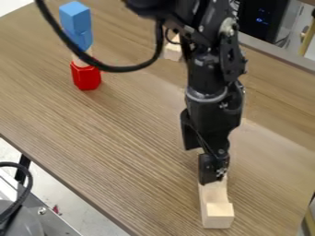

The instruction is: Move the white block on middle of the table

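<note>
To the right of the red block (86, 77) and well nearer the camera, the white block (216, 205) lies on the wooden table (123, 133), close to its near edge. It is pale wood with a raised end facing the camera, and its far end runs up under the gripper (213, 177). That puts the gripper well apart from the red block, also to its right and nearer the camera, hanging down at the white block's far end; whether it is open or closed on the wood, I cannot tell.

The red block stands upright, carrying a pale piece (82, 61) and, above that, a blue piece (76, 23), stacked into a small tower. A thick black cable (123, 68) loops from the arm (212, 78) across the view of this tower, hiding part of the pale piece. Farther back and to the right of the red block sits another wooden block (173, 50), partly hidden behind the cable and arm. The arm comes down to the right of the red block, over the table. Beyond the table's far edge, back and right from the red block, is a black case (265, 20) with small blue lights.
</note>
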{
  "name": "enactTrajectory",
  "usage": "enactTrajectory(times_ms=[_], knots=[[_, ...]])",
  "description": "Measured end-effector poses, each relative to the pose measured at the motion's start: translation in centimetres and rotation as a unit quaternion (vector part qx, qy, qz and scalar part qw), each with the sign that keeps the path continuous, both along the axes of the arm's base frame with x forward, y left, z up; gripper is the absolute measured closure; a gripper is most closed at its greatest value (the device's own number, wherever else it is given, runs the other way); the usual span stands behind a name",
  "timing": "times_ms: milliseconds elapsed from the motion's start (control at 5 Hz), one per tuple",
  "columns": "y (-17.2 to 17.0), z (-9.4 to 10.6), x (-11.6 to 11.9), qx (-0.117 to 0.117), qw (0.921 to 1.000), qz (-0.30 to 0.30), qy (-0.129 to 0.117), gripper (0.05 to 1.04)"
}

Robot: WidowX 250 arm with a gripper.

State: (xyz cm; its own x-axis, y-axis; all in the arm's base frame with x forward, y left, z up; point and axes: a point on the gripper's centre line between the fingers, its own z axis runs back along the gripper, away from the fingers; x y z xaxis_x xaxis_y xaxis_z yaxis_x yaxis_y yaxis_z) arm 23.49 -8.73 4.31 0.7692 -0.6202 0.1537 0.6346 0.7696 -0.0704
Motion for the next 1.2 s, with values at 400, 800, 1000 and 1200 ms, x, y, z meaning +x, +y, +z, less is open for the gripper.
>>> enactTrajectory(times_ms=[400,800,1000,1200], knots=[[-0.5,-1.1,0.2,0.004,1.0000,0.005,0.000,0.416],[-0.4,-1.0,0.1,0.006,0.9999,0.016,0.000,0.687],[-0.3,0.5,1.2,-0.011,0.9991,0.040,-0.007,0.779],[0.9,2.9,3.6,-0.021,0.9960,0.081,-0.029,0.788]])
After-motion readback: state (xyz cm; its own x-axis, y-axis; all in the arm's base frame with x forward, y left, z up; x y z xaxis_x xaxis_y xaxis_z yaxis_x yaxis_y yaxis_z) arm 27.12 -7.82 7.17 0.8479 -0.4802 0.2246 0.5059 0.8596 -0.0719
